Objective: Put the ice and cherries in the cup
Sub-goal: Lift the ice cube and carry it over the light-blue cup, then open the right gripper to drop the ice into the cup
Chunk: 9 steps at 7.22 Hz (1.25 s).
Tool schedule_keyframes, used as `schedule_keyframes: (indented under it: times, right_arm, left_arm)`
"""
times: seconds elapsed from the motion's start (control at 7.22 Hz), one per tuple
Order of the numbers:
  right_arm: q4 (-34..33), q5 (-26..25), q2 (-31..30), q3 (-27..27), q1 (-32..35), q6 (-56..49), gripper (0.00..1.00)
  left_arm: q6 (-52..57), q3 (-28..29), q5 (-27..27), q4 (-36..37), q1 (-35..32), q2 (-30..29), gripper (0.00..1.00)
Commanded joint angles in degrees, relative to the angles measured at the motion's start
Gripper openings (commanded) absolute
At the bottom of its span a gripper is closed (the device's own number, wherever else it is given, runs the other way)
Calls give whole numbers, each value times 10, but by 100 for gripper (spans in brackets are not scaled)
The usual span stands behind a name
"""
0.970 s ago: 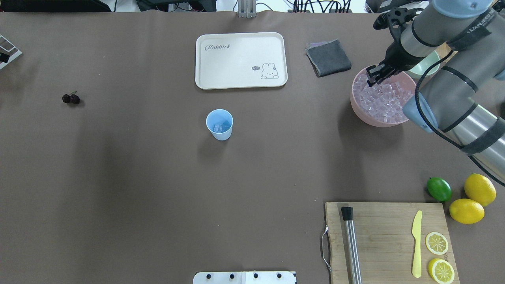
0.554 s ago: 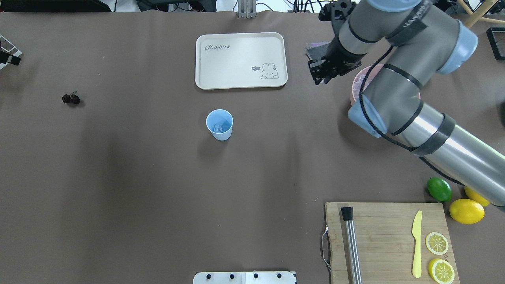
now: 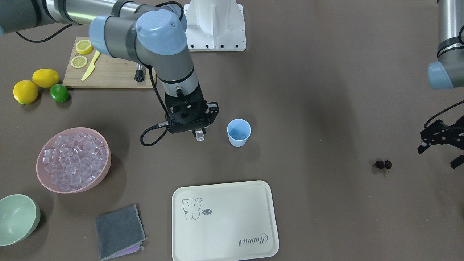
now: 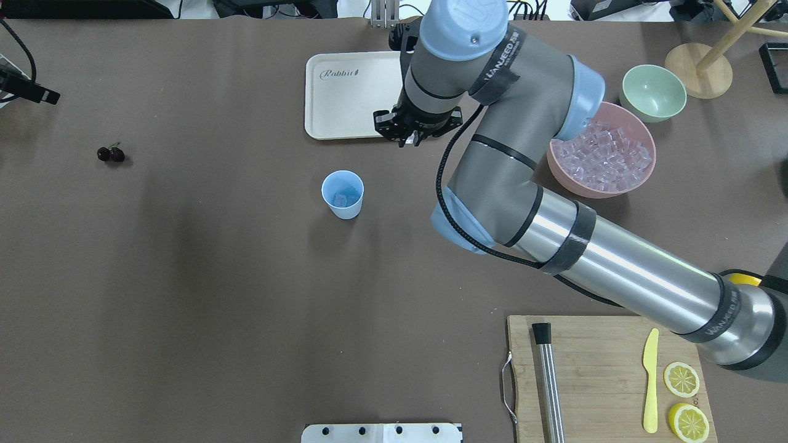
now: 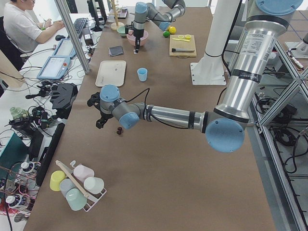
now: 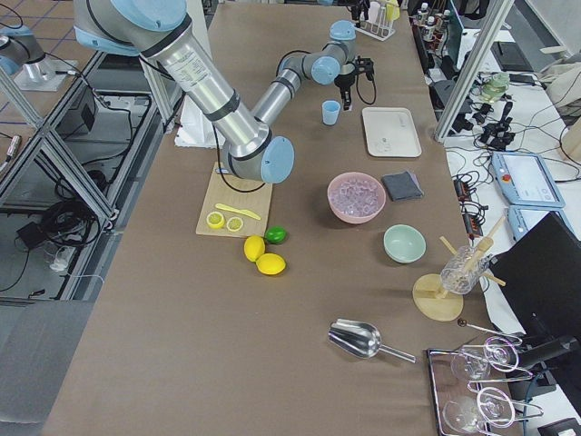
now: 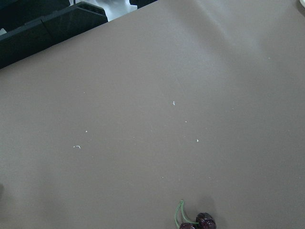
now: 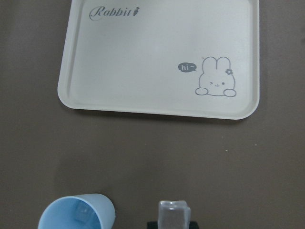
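1. The right gripper [image 3: 197, 132] is clenched on a single clear ice cube [image 3: 199, 136], which sticks out below its fingertips.
2. This gripper hangs above the table [image 4: 215, 277], just beside the light-blue cup [image 4: 343, 194] on the side toward the pink bowl [image 4: 588, 189]. The cube is not over the cup's rim.
3. From the right wrist camera, the held cube sits at the bottom edge of the view, with the cup's mouth to its left and the cream tray [image 8: 157, 57] beyond both.
4. The cup stands upright between the tray and the robot's base. Some ice [image 4: 340, 199] already lies at its bottom.
5. The remaining ice fills the pink bowl, well apart from the cup on the robot's right.
6. The cherries [image 3: 383, 165] lie on the table on the robot's left, well apart from the cup, with their green stems attached.
7. The left gripper [image 3: 438, 156] hovers near the cherries without touching them. Its fingers are spread and nothing is between them.
8. The left wrist camera catches the cherries only at the bottom edge of its view.
9. A green bowl [image 4: 652, 92] stands just beyond the pink bowl, and a grey cloth [image 3: 117, 232] lies beside the tray.
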Motion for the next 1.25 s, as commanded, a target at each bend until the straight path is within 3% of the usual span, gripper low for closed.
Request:
schedule_keyframes:
  times: [0.0,0.28,0.83,1.11]
  right_arm:
    - [1,-37,45,-39,-34,31,0]
    - [2,-72,81,-85,-58,40,0]
    - [3,-106,79,-90,-94,40,0]
    - [4,-115,81,-93,-102,39,6]
  left_arm:
    - [0,-1,6,-2,22,-8,97]
    - [3,0,9,-2,26,-9,97]
    - [6,-3,9,-31,27,6,97]
    - [7,1,9,-31,27,1,97]
